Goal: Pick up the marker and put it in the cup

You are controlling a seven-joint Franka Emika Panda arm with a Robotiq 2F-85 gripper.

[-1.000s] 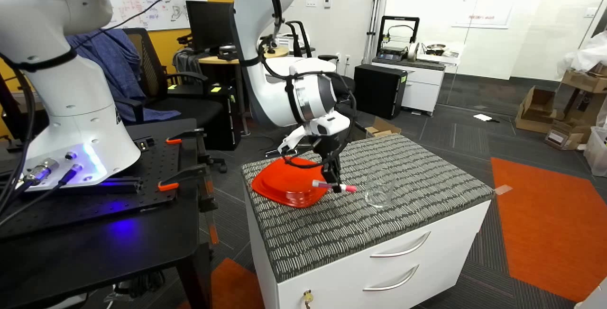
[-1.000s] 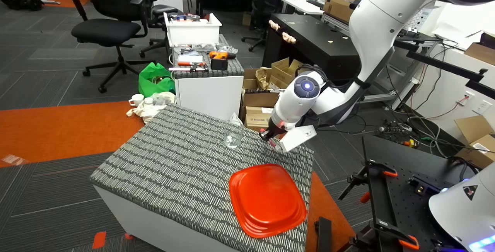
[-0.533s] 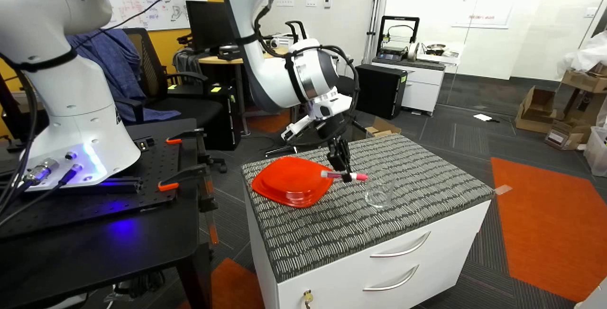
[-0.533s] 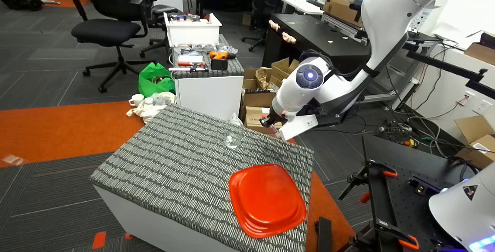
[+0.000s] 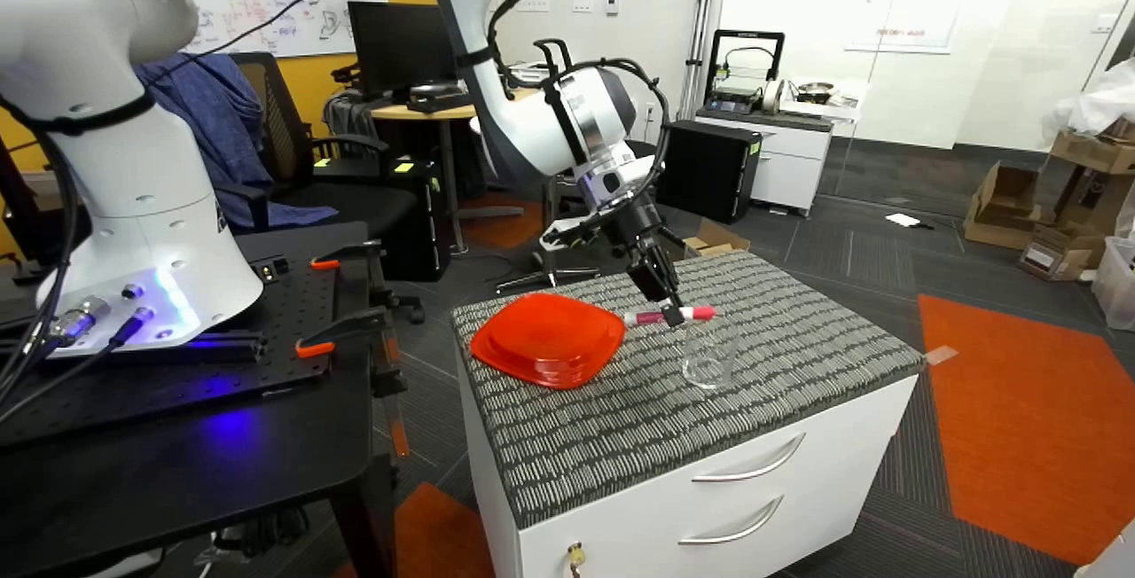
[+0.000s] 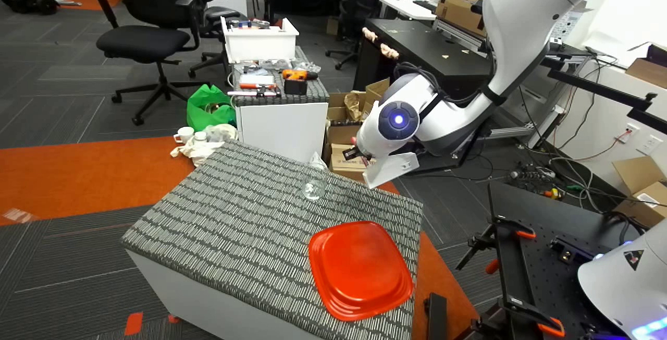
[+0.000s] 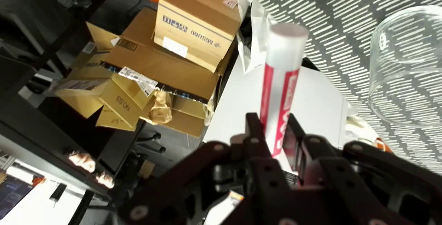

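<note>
My gripper (image 5: 674, 316) is shut on the red and white marker (image 5: 700, 313) and holds it in the air, lying roughly level. In the wrist view the marker (image 7: 284, 69) sticks out from between the fingertips, whitish end toward the camera. The clear cup (image 5: 708, 363) stands upright on the patterned cabinet top. It also shows in an exterior view (image 6: 313, 187) and at the right edge of the wrist view (image 7: 393, 83). In an exterior view the gripper (image 6: 352, 153) is off to the side of the cup, past the cabinet's far edge in the picture; the marker is mostly hidden there.
An orange-red dish (image 6: 359, 269) lies on the cabinet top (image 6: 224, 215), near the cup. Cardboard boxes (image 7: 197, 28) and a white-sided cabinet (image 6: 281, 129) stand beyond the far edge.
My gripper has risen with the marker and tilted. In an exterior view it has moved rightward toward the cup. The cup and dish have not moved.
</note>
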